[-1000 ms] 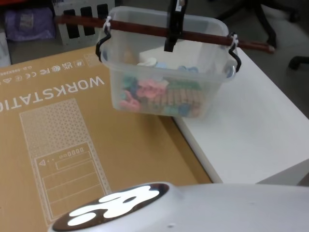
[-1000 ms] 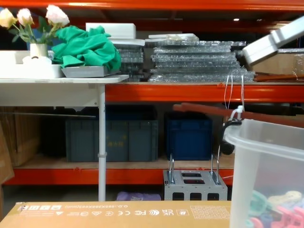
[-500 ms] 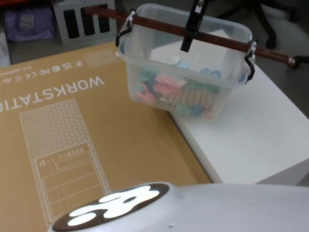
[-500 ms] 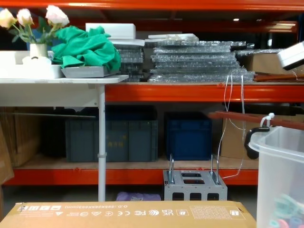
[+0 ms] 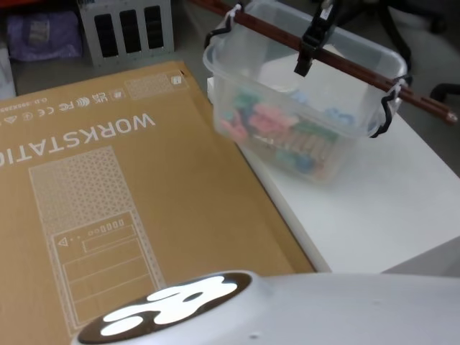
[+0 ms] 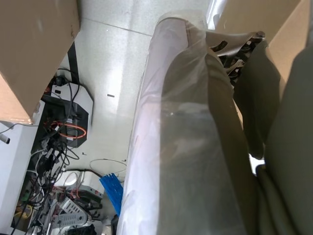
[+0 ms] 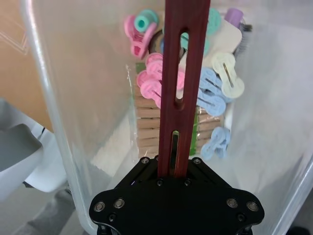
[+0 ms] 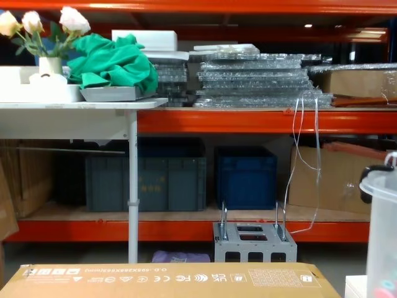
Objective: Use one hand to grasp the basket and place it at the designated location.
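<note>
The basket [image 5: 309, 122] is seen in the upper right of the head view, tilted, hanging above the far left part of a white table [image 5: 388, 208] with its left side close to that table's left edge. Its dark red handle bar [image 5: 338, 61] runs diagonally from the upper middle of the frame down toward the right edge, joined to the rim by black hooked brackets [image 5: 384, 115] and a white zip tie [image 5: 231, 12]. The bar is clamped near its middle by the right gripper [image 5: 310, 50], which comes in from the top edge; in the right wrist view the black jaws are closed around the bar [image 7: 182, 83], above coloured clips [image 7: 156, 83] lying in the basket. A large cardboard box [image 5: 108, 194] fills the left of the head view, touching the table's left edge. Open white surface lies to the lower right of the basket. In the chest view the basket's rim [image 8: 379, 186] shows at the right edge. Whether the left gripper is open or closed cannot be told.
</note>
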Tool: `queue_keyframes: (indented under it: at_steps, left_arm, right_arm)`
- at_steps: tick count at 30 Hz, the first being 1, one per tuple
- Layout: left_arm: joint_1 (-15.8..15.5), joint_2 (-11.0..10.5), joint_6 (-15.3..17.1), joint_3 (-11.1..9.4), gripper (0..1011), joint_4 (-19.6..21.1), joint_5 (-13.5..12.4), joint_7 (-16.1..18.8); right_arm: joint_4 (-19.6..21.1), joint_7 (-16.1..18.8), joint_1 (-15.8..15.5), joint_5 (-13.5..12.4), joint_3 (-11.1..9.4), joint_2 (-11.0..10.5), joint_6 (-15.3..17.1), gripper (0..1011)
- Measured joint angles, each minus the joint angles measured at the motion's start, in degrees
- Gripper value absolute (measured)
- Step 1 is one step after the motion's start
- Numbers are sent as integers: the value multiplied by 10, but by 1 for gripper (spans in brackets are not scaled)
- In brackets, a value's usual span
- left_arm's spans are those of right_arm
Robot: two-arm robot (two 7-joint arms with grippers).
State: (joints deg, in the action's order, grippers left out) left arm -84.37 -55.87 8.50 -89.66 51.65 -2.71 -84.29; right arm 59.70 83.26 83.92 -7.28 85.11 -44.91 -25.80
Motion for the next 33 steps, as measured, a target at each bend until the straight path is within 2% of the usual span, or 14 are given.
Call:
queue_keyframes:
  at_steps: [8,9,14,24,33]
  left_arm:
    - [0,0,0,0,0,0,0,0]
    - [0,0,0,0,0,0,0,0]
    - [0,0,0,0,0,0,0,0]
    - [0,0,0,0,0,0,0,0]
    - [0,0,0,0,0,0,0,0]
  right_arm:
    - [-15,-3,-10,-3,-10,-14,17,0]
    - [-15,-8,-13,-1,-12,-21,33,0]
    - [-14,-16,-18,1,-17,-28,51,0]
    - [6,-35,-36,1,-33,-57,82,0]
    - [25,-45,-50,8,-39,-78,110,0]
